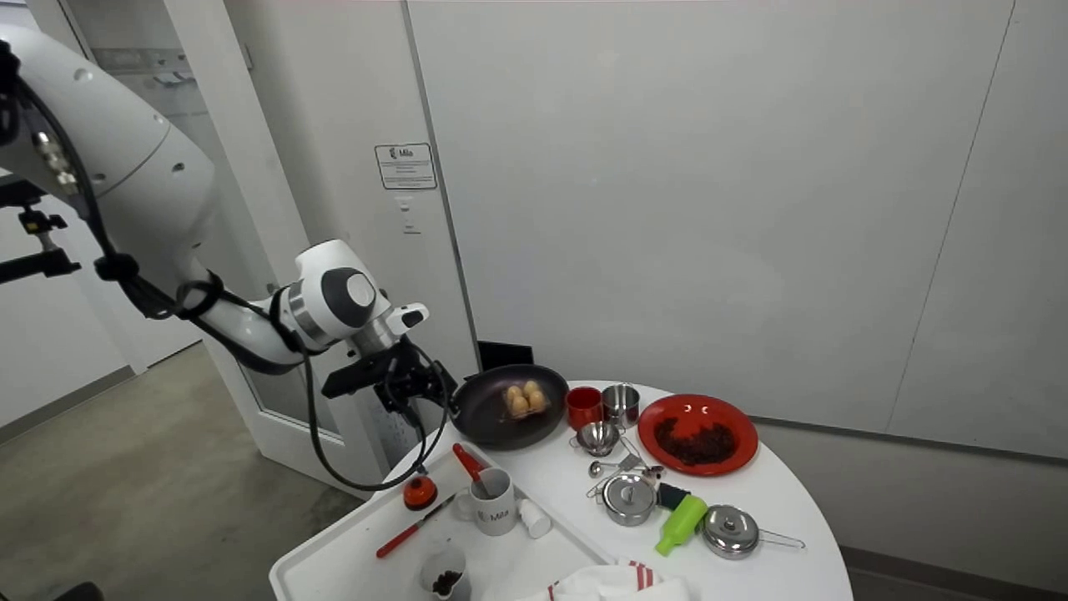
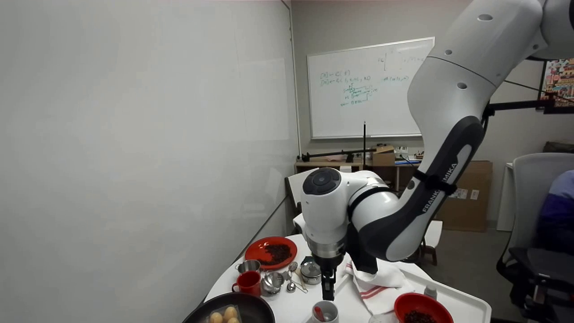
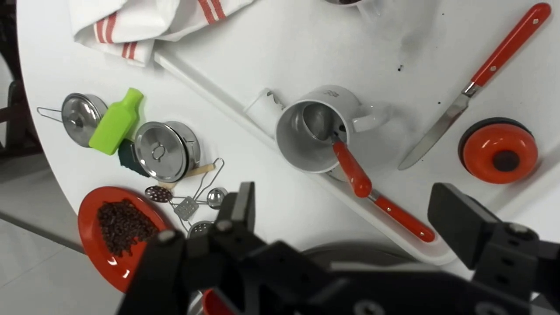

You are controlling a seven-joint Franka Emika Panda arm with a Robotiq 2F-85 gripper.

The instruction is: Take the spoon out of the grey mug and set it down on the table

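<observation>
The pale grey mug (image 3: 302,148) stands upright on the white tray (image 3: 210,94); it also shows in both exterior views (image 1: 496,507) (image 2: 329,314). The spoon (image 3: 352,170) leans in it, bowl inside, red handle sticking out over the rim near the mug's handle. The red handle also shows in both exterior views (image 1: 469,462) (image 2: 319,313). My gripper (image 3: 343,205) is open and empty, its fingers wide apart. It (image 2: 328,294) is above the mug on the frying-pan side, apart from the spoon. The round white table (image 1: 801,509) lies under the tray and dishes.
Another red-handled utensil (image 3: 404,218) lies by the tray rim, partly hidden by the mug. A knife (image 3: 498,57) and a red round object (image 3: 498,153) lie nearby. The black frying pan (image 1: 476,426), red cup (image 1: 584,407), metal pots (image 1: 629,498) and red plate (image 1: 655,409) stand on the table.
</observation>
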